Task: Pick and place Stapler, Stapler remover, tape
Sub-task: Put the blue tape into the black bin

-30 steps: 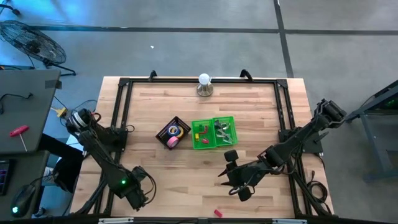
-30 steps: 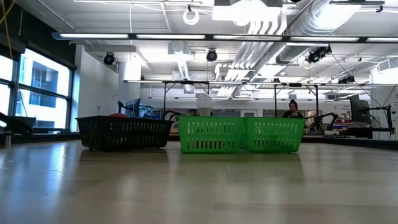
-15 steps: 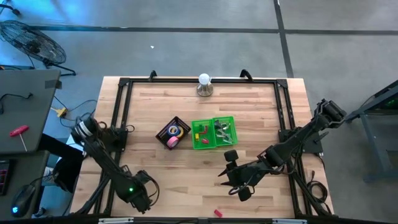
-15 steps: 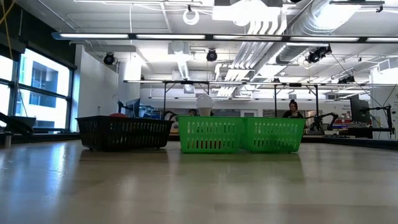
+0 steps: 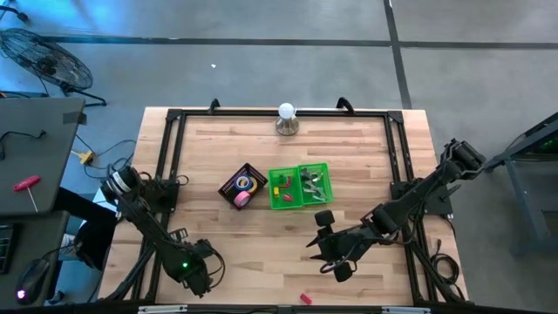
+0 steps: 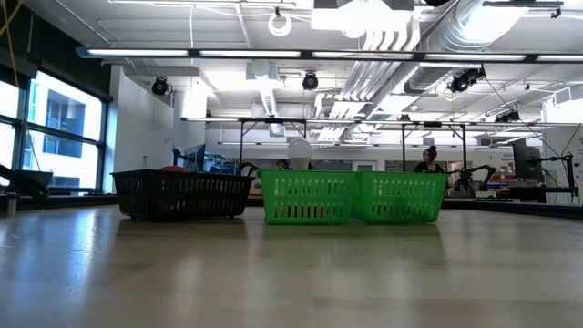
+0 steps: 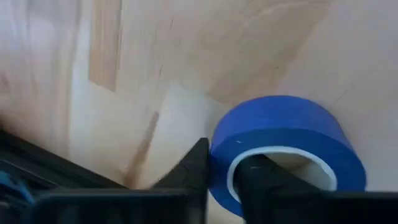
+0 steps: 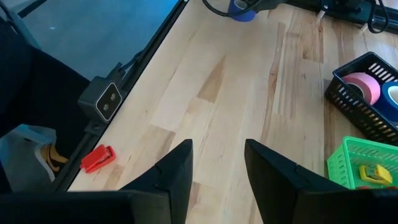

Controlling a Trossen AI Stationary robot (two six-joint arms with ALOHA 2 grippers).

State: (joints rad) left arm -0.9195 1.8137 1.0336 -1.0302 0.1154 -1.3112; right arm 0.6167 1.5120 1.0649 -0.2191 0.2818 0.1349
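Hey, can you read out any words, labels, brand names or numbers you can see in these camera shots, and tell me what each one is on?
No readable text in any view.
Blue tape roll pinched by the left hand: plain, no print.
Black basket and green baskets: no labels showing.
Small red item near the table edge: any marking is too small to read.
Room behind the table in the low view: any signs are too small to read.

Wooden table (image 5: pixel 235 235) framed by black rails. White bulb-shaped object (image 5: pixel 287 112) stands at the far edge, centre. Floor fan (image 5: pixel 48 61) and grey side desk (image 5: pixel 35 157) carrying a red-handled tool (image 5: pixel 26 185) beside the table
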